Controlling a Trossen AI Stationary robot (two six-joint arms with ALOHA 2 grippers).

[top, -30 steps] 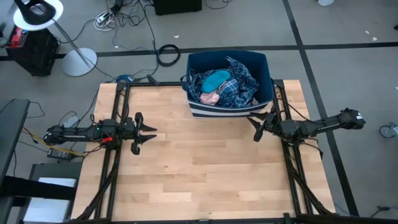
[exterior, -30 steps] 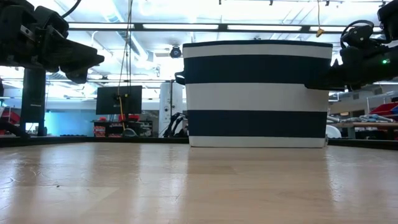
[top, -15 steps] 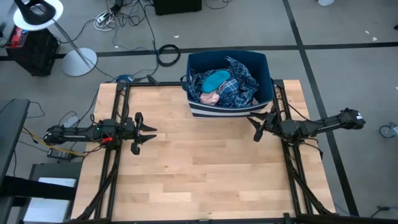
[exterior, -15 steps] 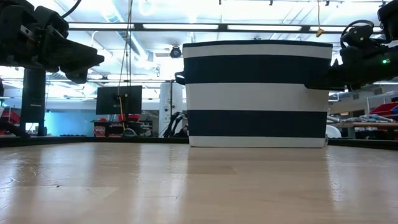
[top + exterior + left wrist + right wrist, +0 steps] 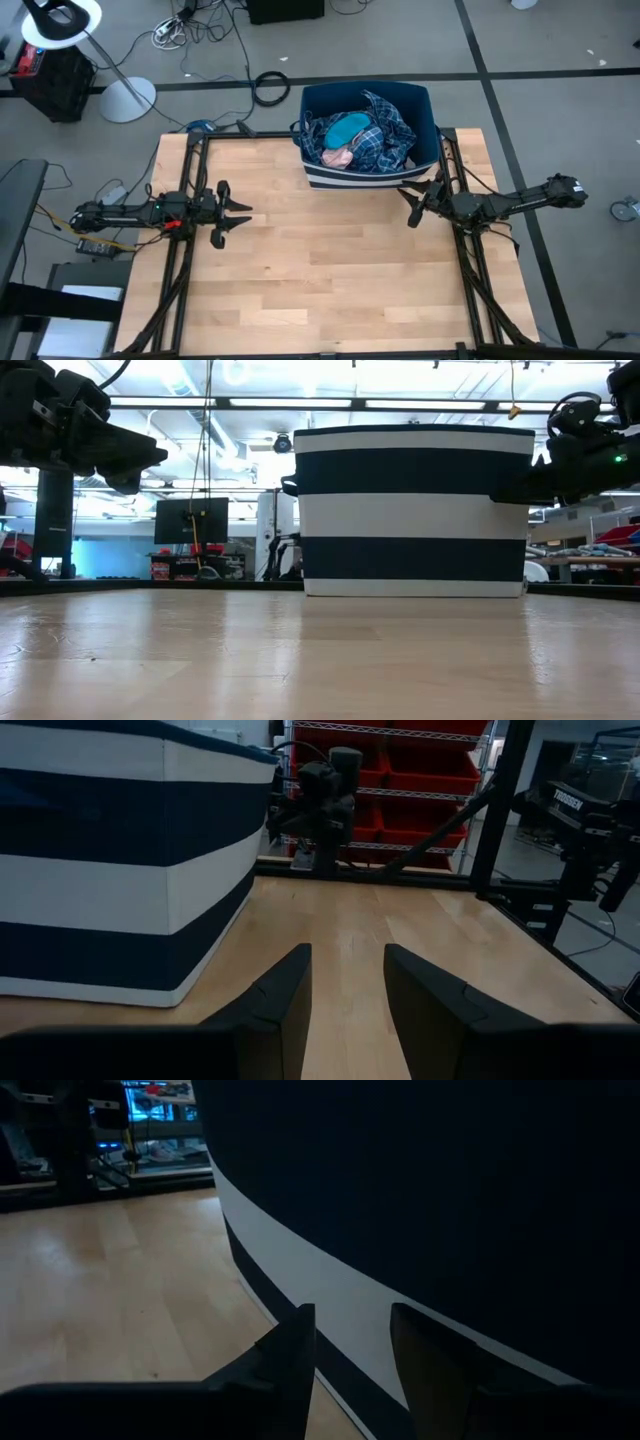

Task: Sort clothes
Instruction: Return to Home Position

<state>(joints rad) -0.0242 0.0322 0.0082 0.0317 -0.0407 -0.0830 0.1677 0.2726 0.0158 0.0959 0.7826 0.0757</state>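
At the table's far edge the clothes lie in the bin, nearer my right gripper than my left gripper, both spread and empty.

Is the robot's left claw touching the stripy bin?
Apart. The high view shows the left gripper open above the table, with a wide stretch of bare wood between it and the striped bin.
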